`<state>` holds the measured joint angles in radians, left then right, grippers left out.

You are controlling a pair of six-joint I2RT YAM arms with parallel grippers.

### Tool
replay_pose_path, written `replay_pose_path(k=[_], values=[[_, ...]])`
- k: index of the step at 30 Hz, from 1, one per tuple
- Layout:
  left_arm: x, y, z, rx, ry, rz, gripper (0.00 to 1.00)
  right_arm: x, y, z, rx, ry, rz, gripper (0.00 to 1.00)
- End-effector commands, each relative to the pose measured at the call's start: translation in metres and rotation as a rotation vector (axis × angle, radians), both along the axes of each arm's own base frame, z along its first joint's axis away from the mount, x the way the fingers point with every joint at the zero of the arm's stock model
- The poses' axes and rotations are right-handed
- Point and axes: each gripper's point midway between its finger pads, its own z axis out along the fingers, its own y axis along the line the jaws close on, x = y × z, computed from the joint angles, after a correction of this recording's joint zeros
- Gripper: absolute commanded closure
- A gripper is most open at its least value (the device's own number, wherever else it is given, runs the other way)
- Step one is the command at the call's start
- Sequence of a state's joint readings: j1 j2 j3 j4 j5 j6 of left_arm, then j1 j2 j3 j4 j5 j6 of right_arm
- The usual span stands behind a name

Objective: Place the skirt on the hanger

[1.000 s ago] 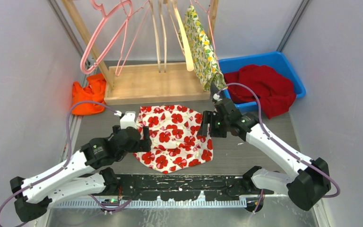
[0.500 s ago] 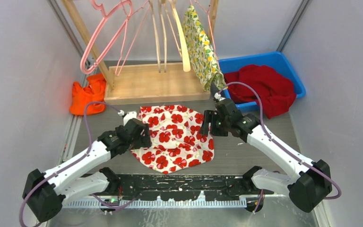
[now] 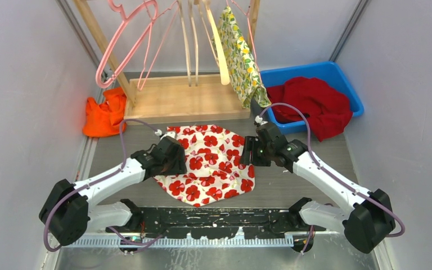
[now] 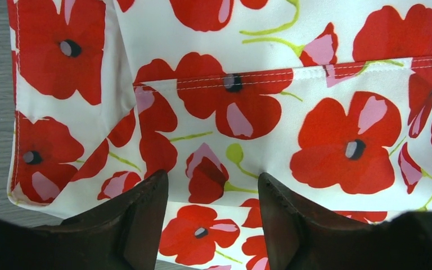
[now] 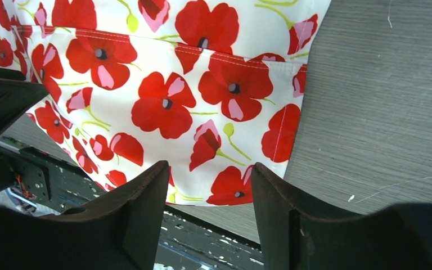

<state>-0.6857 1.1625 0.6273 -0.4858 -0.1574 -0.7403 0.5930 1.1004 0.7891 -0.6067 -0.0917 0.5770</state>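
Both grippers stand part open with nothing pinched. The left gripper (image 4: pixel 212 185) is over the left edge of the skirt (image 3: pixel 211 163), and the right gripper (image 5: pixel 209 174) is over its right hem. The skirt is thin, smooth white cloth printed with red poppies, its hems stitched. It lies flat between the arms on the grey wood-grain table (image 5: pixel 382 84). Beyond it is a pale wooden rack base (image 3: pixel 174 101). Above that hang thin pink hangers (image 3: pixel 129 42), curved wooden hangers (image 3: pixel 218 50) and a lemon-print garment (image 3: pixel 239 53). A crumpled orange cloth (image 3: pixel 104 115) lies to the left. To the right, a blue plastic bin (image 3: pixel 337 70) holds a red cloth (image 3: pixel 312 104).
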Motion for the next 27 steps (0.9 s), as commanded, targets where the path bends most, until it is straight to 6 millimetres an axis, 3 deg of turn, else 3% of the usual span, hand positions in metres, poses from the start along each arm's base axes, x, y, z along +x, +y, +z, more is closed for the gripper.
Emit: replay_pose_path(k=[1, 8, 17, 21, 27], values=[[0.005, -0.008, 0.006, -0.041, -0.025, -0.007, 0.39, 0.005, 0.0, 0.008, 0.028, -0.054, -0.002, 0.4], [-0.004, 0.006, 0.01, -0.022, -0.028, 0.022, 0.25, 0.003, 0.001, 0.003, 0.036, -0.046, 0.004, 0.4], [-0.003, 0.011, -0.006, 0.013, -0.011, 0.045, 0.23, 0.002, 0.002, 0.001, 0.043, -0.038, 0.009, 0.4], [-0.003, 0.015, -0.016, 0.041, -0.001, 0.064, 0.37, -0.001, -0.003, 0.001, 0.03, -0.038, 0.004, 0.4], [-0.001, 0.017, -0.016, 0.053, -0.005, 0.069, 0.78, -0.007, -0.012, -0.008, 0.012, -0.023, -0.017, 0.4]])
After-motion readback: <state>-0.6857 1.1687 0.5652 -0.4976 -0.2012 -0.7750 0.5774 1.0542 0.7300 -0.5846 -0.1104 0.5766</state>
